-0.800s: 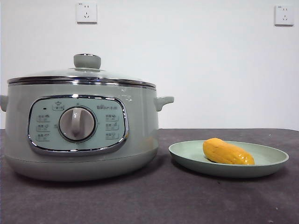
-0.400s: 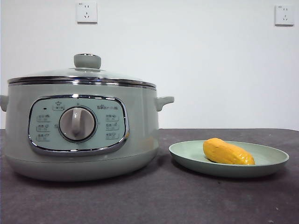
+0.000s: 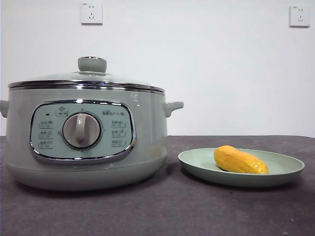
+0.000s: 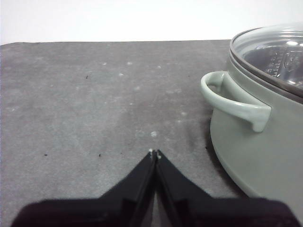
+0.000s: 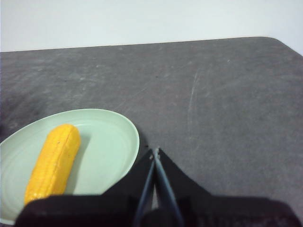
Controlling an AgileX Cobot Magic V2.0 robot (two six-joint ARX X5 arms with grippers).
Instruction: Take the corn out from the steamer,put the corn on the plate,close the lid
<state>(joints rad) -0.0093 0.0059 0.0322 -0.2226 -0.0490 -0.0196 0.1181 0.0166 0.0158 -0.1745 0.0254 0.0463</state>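
The corn is laid lengthwise on the plate, just beside the right gripper, whose jaws are pressed together empty, while the left gripper, likewise closed, is parked near the lid-covered steamer over bare table.
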